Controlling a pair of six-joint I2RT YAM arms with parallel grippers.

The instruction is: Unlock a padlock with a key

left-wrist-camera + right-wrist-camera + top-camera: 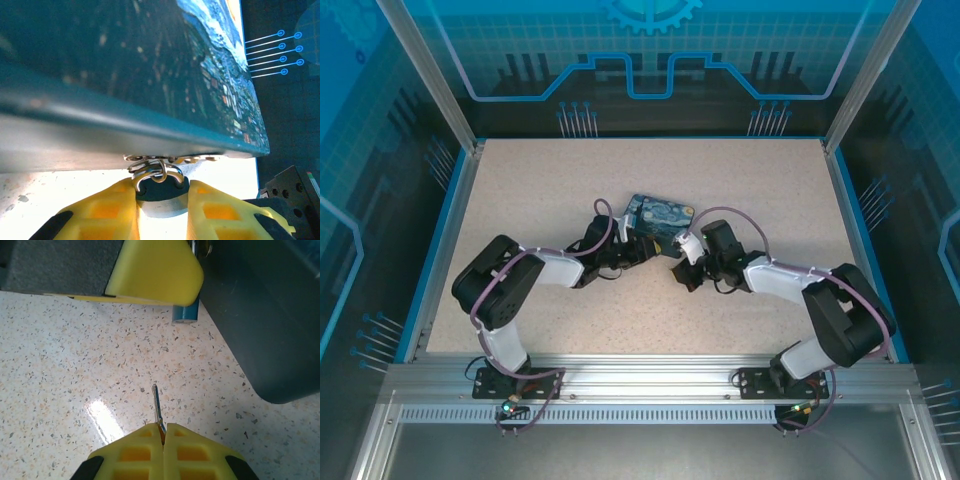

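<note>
Two grips: left pincer [162, 189] clamps the padlock [161, 196] by the box [125, 75], right pincer [163, 429], shut, pinches the key [157, 401]

A flat rectangular box [658, 212] painted with a swirling blue-and-yellow night sky lies about the middle of the counter [760, 180], askew to its edges. The counter is pale and speckled, bounded by a blue rim [650, 138]. An aluminium rail [650, 375] runs along the near edge, and blue patterned panels [650, 60] stand beyond the far edge.
</note>
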